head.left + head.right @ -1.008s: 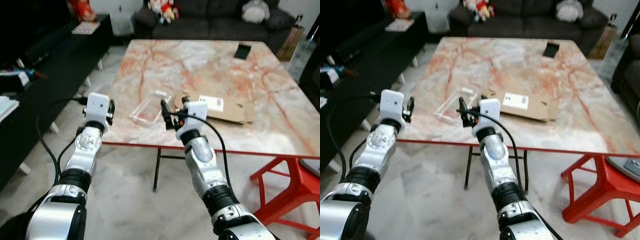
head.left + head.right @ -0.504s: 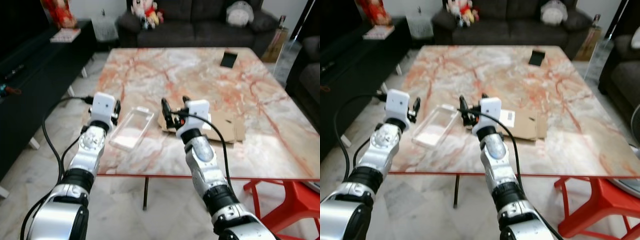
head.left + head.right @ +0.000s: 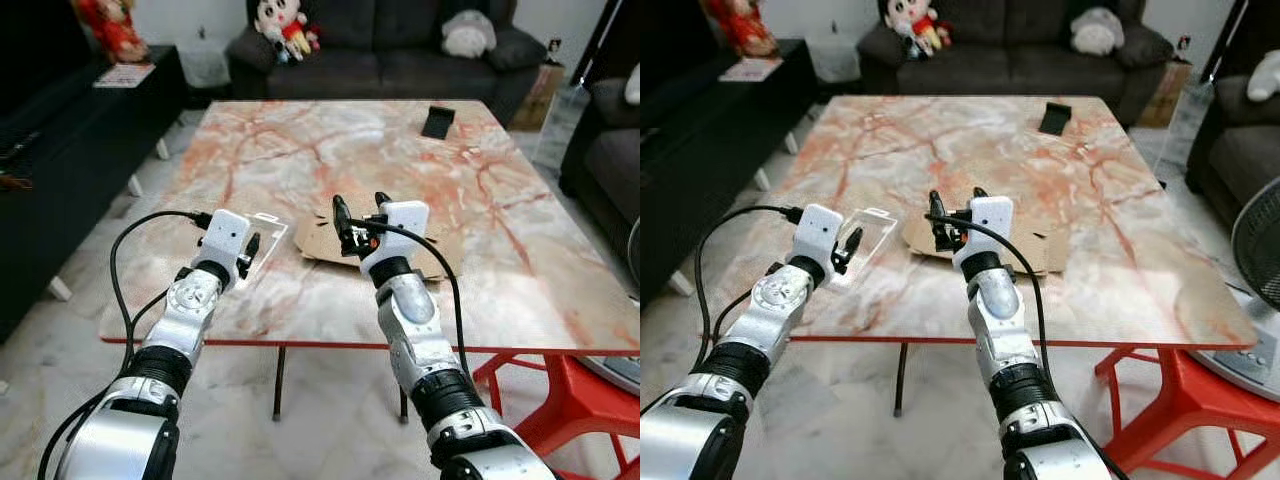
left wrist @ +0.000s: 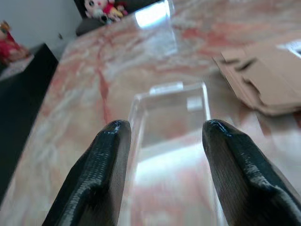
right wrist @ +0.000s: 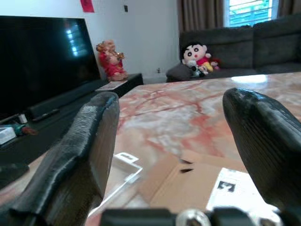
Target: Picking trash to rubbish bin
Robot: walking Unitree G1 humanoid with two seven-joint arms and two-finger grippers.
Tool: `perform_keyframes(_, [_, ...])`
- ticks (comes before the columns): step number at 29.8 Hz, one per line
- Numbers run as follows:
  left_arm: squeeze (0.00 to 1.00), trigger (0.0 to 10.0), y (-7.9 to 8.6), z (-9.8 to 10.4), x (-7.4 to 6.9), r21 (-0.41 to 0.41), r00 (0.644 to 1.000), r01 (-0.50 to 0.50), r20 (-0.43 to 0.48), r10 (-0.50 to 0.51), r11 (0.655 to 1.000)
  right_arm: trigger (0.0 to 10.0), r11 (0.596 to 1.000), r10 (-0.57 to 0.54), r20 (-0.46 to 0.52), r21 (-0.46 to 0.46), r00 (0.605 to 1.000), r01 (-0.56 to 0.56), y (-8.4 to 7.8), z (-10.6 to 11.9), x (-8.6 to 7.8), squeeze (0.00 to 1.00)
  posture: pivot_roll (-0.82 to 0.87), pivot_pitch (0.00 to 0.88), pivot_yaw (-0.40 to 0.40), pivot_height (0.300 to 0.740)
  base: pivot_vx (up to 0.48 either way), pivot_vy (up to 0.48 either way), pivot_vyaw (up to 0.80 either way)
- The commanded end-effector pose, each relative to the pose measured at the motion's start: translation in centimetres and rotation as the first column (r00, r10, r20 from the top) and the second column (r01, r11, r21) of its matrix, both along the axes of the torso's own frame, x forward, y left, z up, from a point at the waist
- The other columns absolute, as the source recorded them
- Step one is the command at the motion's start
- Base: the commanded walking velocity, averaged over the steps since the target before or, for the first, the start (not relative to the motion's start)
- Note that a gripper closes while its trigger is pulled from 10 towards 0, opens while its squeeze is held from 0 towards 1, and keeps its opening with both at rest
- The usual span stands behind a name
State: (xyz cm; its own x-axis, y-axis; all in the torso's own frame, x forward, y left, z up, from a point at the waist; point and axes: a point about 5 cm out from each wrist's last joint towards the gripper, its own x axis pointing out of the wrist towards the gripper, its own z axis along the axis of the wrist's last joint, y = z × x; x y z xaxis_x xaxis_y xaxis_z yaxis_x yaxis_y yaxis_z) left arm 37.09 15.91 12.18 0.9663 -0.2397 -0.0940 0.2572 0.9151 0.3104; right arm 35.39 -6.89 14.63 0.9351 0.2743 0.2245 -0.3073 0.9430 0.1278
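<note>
Trash is not yet in hand: the clear tray (image 4: 169,127) and the flattened cardboard (image 3: 1040,243) both lie on the desk (image 3: 330,150), side by side near its front edge, the tray toward the front left corner and the cardboard about midway along that edge. No bin is in view, so the whole carry appears to be left to do.

Left claw (image 4: 162,155) hovers over the tray's near end with its fingers (image 4: 108,165) spread wide, one on each side of the tray's width; whether they touch the plastic cannot be told. This looks like the run-in to a first grasp.

Right claw (image 5: 174,132) is raised above the near edge of the cardboard, its fingers (image 5: 89,141) also well apart and holding nothing.

Farther off, a dark phone (image 3: 437,122) lies near the far right corner of the desk. Beyond the desk stands a sofa (image 3: 390,60) with a doll (image 3: 275,22) on it.

By my reading, the task is at its start: two pieces remain to be gripped, lifted and carried away.
</note>
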Motion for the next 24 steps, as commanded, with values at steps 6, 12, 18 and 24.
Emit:
perform_keyframes(6, [0.00, 10.0, -0.2, 0.2, 0.6, -0.050, 0.996, 0.047, -0.069, -0.050, 0.998, 10.0, 1.000, 0.011, 0.003, -0.005, 1.000, -0.011, 0.2, 0.2, 0.0, 0.00, -0.03, 0.028, -0.005, 0.740, 0.000, 0.000, 0.00])
perform_keyframes(12, [0.00, 10.0, 0.0, 0.9, 1.1, -0.025, 0.997, 0.037, -0.067, -0.039, 0.999, 10.0, 1.000, 0.009, 0.000, -0.006, 1.000, -0.009, 0.1, 0.1, -0.1, 0.00, -0.04, 0.033, -0.004, 0.740, 0.000, 0.000, 0.00])
perform_keyframes(18, [0.00, 10.0, -0.1, 1.1, 1.3, -0.042, 0.998, 0.031, -0.051, -0.034, 0.999, 10.0, 1.000, 0.013, -0.001, -0.003, 1.000, -0.013, 0.2, 0.0, -0.2, 0.00, -0.04, 0.036, -0.006, 0.740, 0.000, 0.000, 0.00])
perform_keyframes(24, [0.00, 10.0, -0.1, 1.5, 1.3, -0.061, 1.000, 0.000, -0.004, 0.000, 0.998, 10.0, 1.000, 0.014, 0.002, 0.000, 1.000, -0.014, 0.2, 0.0, -0.2, 0.00, -0.04, 0.036, -0.007, 0.740, 0.000, 0.000, 0.00])
